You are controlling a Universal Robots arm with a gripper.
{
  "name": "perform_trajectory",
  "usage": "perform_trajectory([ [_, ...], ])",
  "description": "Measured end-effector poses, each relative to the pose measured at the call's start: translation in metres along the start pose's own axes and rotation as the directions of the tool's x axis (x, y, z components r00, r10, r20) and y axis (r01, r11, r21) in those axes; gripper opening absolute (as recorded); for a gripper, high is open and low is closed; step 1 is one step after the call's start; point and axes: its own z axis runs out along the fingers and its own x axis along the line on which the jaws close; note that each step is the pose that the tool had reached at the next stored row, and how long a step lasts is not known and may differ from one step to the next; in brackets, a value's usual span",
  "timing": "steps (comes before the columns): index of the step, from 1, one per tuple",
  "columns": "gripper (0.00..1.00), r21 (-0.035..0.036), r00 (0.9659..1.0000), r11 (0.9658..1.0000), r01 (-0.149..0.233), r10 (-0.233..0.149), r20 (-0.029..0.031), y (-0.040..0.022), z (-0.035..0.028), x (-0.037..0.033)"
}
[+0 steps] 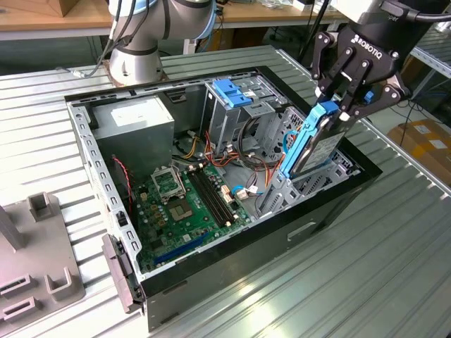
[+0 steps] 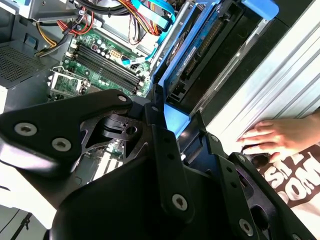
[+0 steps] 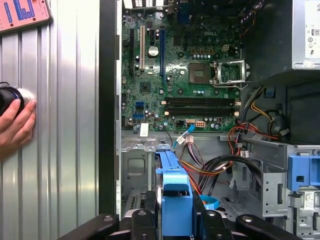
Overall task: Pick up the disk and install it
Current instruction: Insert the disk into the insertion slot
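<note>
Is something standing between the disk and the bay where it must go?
Nothing visible. The pincer holds the disk tilted, its lower end at the metal bay; the orange cables lie beside it, toward the motherboard.

**Disk clamped beside the motherboard**

Closed with the black metal gripper (image 2: 172,119) on the blue plastic rail end of the flat dark-metal disk (image 2: 200,50), one bolted finger on either side of the rail. Held tilted, edge-on, between the green printed motherboard (image 2: 100,67) and the ribbed silver metal desk (image 2: 285,75). Past the disk, onto dark memory slots on the motherboard and a bundle of orange, red and yellow cables (image 2: 135,12) above them. On the desk, just beside the gripper's black linkage: a person's hand (image 2: 280,137), palm down, fingertips touching a small dark object (image 2: 256,159).
</note>
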Motion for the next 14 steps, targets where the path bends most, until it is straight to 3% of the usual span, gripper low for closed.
perform_trajectory([
  [3,0.36,0.0000,1.0000,1.0000,0.000,0.000,0.0003,0.0000,0.0012,0.0000],
  [6,0.36,0.0000,1.0000,1.0000,0.000,0.000,0.0003,0.0000,0.0077,0.0002],
  [14,0.36,0.0000,1.0000,1.0000,0.000,0.000,0.0001,-0.0001,0.0314,0.0010],
])
